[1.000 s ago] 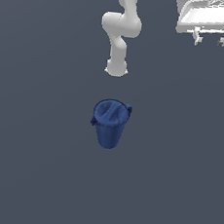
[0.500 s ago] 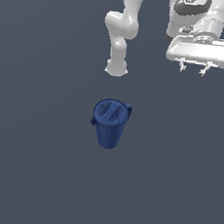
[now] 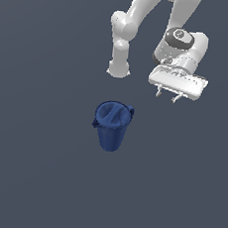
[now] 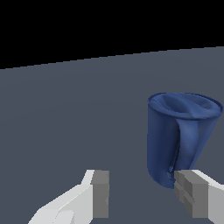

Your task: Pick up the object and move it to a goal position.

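We found the dark blue bucket [image 3: 113, 125] standing upright on the grey floor [image 3: 35, 167], untouched. The claw [image 3: 168, 96] hung empty with fingers apart (too narrow, we judged, to straddle it), off toward the exterior view's right, because the grasp had not begun.

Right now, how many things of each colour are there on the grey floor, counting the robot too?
Dark blue bucket-like container: 1
White robot arm with its open gripper: 1
Total: 2
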